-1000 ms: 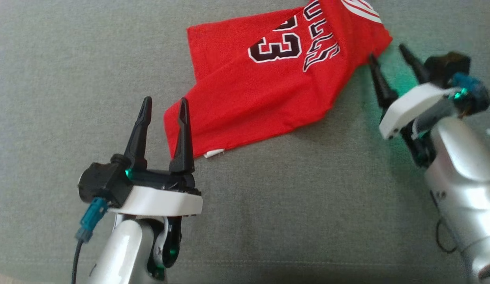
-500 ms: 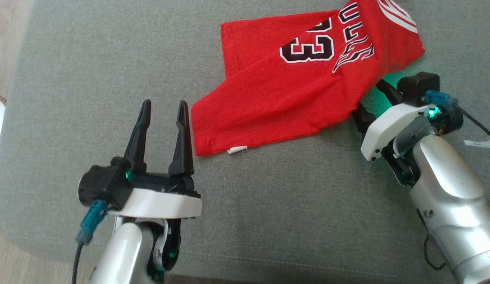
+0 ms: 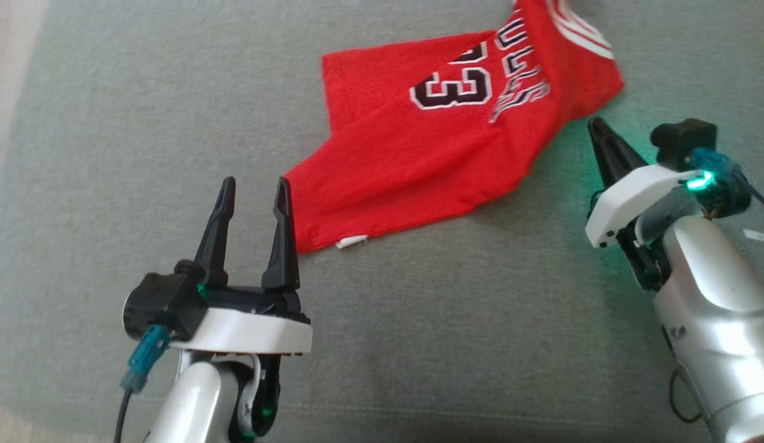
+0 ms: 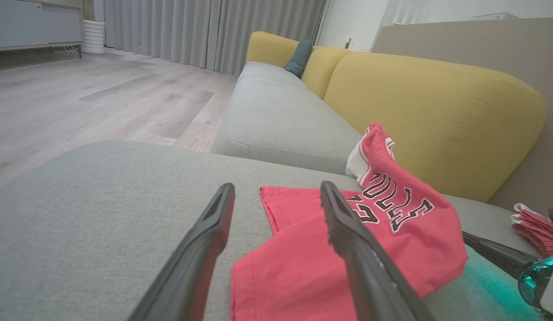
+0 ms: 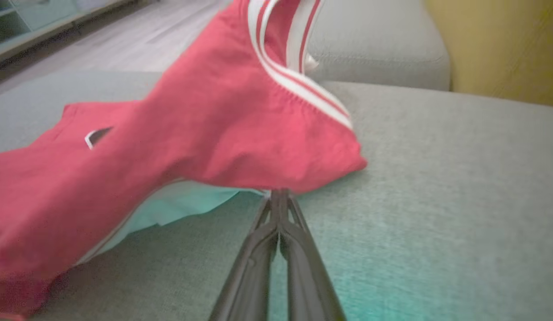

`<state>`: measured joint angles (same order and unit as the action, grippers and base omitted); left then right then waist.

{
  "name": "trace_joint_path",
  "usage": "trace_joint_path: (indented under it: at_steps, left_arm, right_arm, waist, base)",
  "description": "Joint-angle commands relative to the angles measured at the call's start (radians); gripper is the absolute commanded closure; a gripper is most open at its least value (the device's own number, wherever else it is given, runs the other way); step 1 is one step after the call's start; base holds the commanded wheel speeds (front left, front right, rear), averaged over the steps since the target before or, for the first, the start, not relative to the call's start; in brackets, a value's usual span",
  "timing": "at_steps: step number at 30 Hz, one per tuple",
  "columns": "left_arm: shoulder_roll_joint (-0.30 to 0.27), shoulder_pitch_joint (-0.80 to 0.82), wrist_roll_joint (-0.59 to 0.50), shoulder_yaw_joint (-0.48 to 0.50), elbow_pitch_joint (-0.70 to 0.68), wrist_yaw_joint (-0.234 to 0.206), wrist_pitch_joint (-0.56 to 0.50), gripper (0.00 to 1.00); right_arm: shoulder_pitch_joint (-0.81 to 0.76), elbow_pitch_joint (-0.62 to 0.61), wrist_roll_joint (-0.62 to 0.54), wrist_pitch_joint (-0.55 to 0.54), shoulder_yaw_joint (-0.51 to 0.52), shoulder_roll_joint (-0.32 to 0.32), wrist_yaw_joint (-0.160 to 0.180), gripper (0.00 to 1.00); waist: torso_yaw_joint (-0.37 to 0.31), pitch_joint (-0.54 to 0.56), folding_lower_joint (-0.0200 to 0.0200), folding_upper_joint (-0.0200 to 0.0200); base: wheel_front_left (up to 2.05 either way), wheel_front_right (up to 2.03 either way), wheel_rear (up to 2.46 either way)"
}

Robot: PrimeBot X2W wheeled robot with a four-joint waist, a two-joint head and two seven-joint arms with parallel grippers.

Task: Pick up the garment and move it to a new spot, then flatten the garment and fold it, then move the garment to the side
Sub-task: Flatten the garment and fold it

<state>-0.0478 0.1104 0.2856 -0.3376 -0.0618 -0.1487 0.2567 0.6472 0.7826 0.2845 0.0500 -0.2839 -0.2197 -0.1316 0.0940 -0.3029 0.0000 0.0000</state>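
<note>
Red jersey (image 3: 431, 154): black, white-edged 23 and lettering, white-and-red striped trim. Lies rumpled on grey sofa seat cushion (image 3: 141, 92), one layer folded across another. Small white tag (image 3: 351, 242) at near hem. Striped far end humped up off the cushion.
</note>
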Motion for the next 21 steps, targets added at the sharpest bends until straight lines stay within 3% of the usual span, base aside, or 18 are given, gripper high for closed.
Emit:
trace_joint_path:
  at_steps: [1,8,9,10,11,12,21]
  left_arm:
    - [-0.002,0.007,-0.005,0.037,-0.03,0.004,0.005,0.0]
    - [-0.002,0.007,-0.006,0.033,-0.027,0.006,0.005,0.0]
    - [-0.002,0.008,-0.006,0.03,-0.027,0.007,0.005,0.0]
    - [-0.002,0.01,-0.006,0.028,-0.027,0.009,0.005,0.0]
    - [-0.002,0.012,-0.006,0.027,-0.026,0.011,0.005,0.0]
    - [-0.002,0.013,-0.006,0.026,-0.025,0.011,0.005,0.0]
    - [-0.002,0.017,-0.002,0.025,-0.028,0.006,0.005,0.0]
  right_arm:
    - [-0.025,-0.057,-0.003,0.013,-0.003,-0.004,0.001,1.0]
    - [-0.08,-0.141,-0.006,-0.01,0.014,-0.002,0.001,1.0]
    - [-0.086,-0.148,-0.01,-0.014,0.017,0.002,0.001,0.94]
    - [-0.093,-0.153,-0.011,-0.019,0.016,0.008,0.001,0.66]
    - [-0.098,-0.157,-0.011,-0.022,0.017,0.015,0.001,0.29]
    - [-0.102,-0.158,-0.012,-0.023,0.017,0.02,0.001,0.0]
    - [-0.078,-0.092,0.006,-0.024,0.029,0.079,0.001,0.0]
  waist:
    - [-0.031,0.015,0.0,0.0]
    - [-0.057,0.018,0.0,0.0]
    - [-0.053,0.016,0.0,0.0]
    - [-0.049,0.014,0.0,0.0]
    - [-0.042,0.012,0.0,0.0]
    - [-0.035,0.011,0.0,0.0]
    - [0.039,-0.002,0.0,0.0]
  base:
    - [0.0,0.0,0.0]
    - [0.0,0.0,0.0]
    - [0.0,0.0,0.0]
    - [0.0,0.0,0.0]
    - [0.0,0.0,0.0]
    - [0.0,0.0,0.0]
    - [0.0,0.0,0.0]
